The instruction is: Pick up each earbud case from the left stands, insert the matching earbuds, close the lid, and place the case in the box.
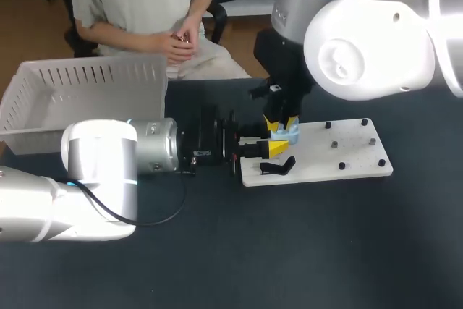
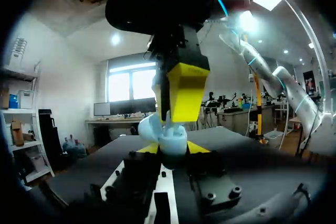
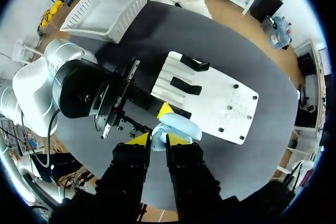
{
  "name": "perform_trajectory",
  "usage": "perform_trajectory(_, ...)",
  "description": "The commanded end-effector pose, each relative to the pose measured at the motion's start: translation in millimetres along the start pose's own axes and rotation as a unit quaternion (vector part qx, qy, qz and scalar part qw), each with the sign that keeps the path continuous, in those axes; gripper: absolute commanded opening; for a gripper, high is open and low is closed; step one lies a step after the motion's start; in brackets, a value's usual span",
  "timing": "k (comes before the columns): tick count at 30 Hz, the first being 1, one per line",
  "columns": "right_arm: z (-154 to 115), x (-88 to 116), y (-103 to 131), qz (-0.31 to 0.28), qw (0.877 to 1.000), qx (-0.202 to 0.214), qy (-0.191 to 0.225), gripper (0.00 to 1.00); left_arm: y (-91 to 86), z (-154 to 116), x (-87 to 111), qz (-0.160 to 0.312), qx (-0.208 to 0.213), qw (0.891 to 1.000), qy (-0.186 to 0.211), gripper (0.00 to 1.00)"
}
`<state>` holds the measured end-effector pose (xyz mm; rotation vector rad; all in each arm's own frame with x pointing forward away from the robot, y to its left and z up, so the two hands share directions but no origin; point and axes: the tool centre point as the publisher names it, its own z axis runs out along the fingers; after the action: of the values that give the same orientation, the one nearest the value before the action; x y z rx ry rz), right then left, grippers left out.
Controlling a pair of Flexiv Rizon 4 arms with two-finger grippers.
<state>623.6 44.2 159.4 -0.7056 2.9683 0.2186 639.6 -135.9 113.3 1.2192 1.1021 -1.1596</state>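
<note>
Earbud case [image 1: 291, 134], lid open: we clamp it with left gripper [image 1: 272, 149], right gripper [image 1: 280, 123] just above it, over the white board [image 1: 340, 151].

We see a white board [image 1: 318, 161] lying flat on the dark table [image 1: 325, 251], with small black pegs [image 1: 334, 145] dotted across its right half.

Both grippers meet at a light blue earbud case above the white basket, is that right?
Not quite. The left gripper and right gripper meet at the light blue earbud case above the white board; the head view shows the white basket apart, off to the left.
</note>
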Motion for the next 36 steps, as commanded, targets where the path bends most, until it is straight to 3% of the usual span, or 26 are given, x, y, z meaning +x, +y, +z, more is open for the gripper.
perform_trajectory(1,1,-2,0,-0.001,1.000,-0.003,0.002,0.31,-0.5,0,-0.1,0.001,-0.002,1.000,-0.001,0.00)
perform_trajectory(14,-11,-2,4,-0.003,1.000,-0.002,-0.015,0.40,-0.5,0,-0.1,0.001,-0.002,1.000,-0.001,0.00)
perform_trajectory(18,-20,-5,-2,0.015,0.999,0.002,-0.031,0.49,-0.5,0,-0.1,0.001,-0.002,1.000,-0.001,0.00)
perform_trajectory(19,-21,-7,-6,0.024,0.999,0.003,-0.036,0.65,-0.5,0,-0.1,0.001,-0.002,1.000,-0.001,0.00)
perform_trajectory(20,-23,-10,-11,0.046,0.998,0.006,-0.047,0.94,-0.5,0,-0.1,0.001,-0.002,1.000,-0.001,0.00)
perform_trajectory(21,-24,-13,-16,0.059,0.997,0.007,-0.049,1.00,-0.5,0,-0.1,0.001,-0.002,1.000,-0.001,0.00)
perform_trajectory(27,-21,-32,-44,0.121,0.990,0.008,-0.076,1.00,-0.5,0,-0.1,0.001,-0.002,1.000,-0.001,0.00)
perform_trajectory(36,1,-33,-75,0.164,0.986,0.021,-0.037,1.00,-0.5,0,-0.1,0.001,-0.002,1.000,-0.001,0.00)
